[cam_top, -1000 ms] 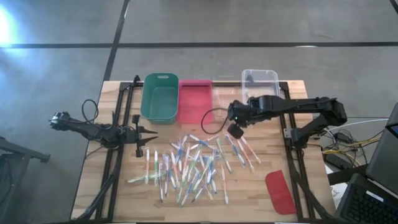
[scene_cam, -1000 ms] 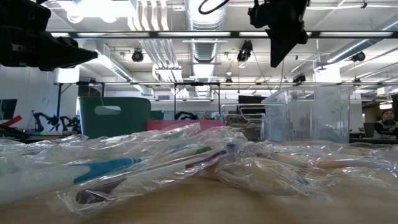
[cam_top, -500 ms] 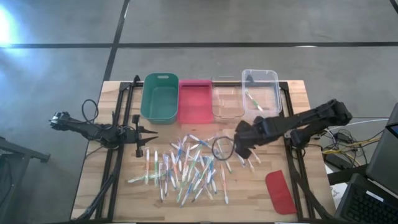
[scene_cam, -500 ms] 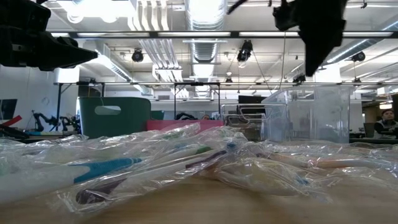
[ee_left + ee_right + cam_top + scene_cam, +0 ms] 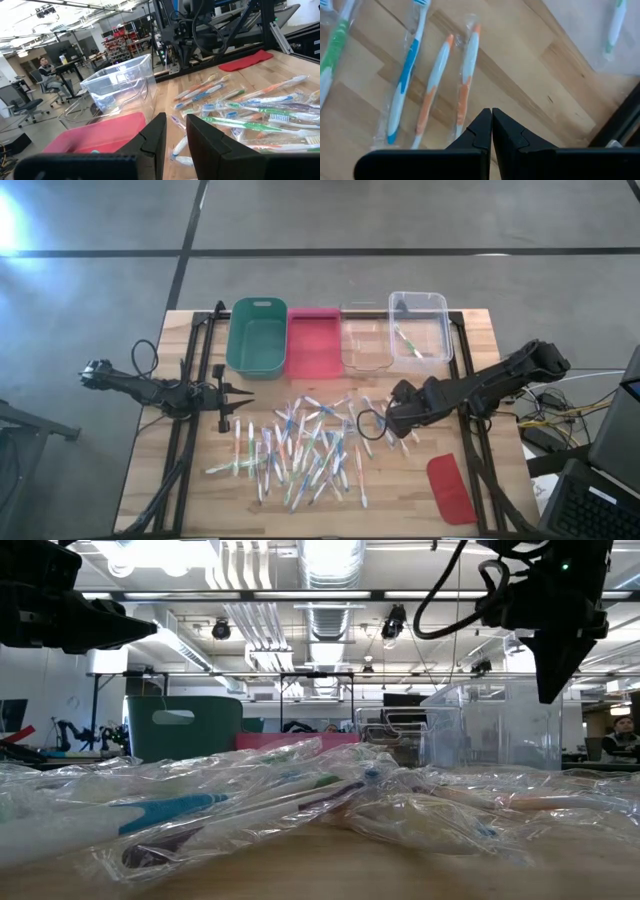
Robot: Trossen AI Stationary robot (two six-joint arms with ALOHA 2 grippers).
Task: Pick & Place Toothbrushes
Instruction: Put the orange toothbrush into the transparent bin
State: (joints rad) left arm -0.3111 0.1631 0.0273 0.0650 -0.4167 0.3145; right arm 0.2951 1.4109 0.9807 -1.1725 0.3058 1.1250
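Many toothbrushes [image 5: 300, 448] in clear wrappers lie flat in a loose heap on the wooden table [image 5: 400, 490]. My right gripper [image 5: 392, 424] hangs shut above the heap's right end, pointing steeply down, with nothing in it. The right wrist view shows its tips [image 5: 491, 116] over two orange toothbrushes [image 5: 465, 82] and, beside them, a blue one [image 5: 407, 70]. One green toothbrush [image 5: 408, 343] lies in the clear bin [image 5: 440, 310] at the far right. My left gripper [image 5: 240, 402] waits level at the table's left side, slightly open [image 5: 176, 135] and holding nothing.
Along the far edge stand a green bin [image 5: 256, 337], a red tray [image 5: 313, 340] and a second clear bin [image 5: 365, 340]. A flat red lid [image 5: 450, 488] lies at the near right. Black frame rails [image 5: 470, 460] run along both sides of the table.
My right gripper has swung from in front of the clear bins toward the table's near edge and a little to the right. It has sunk toward the right end of the toothbrush heap while rolling at the wrist, and it has stayed shut.
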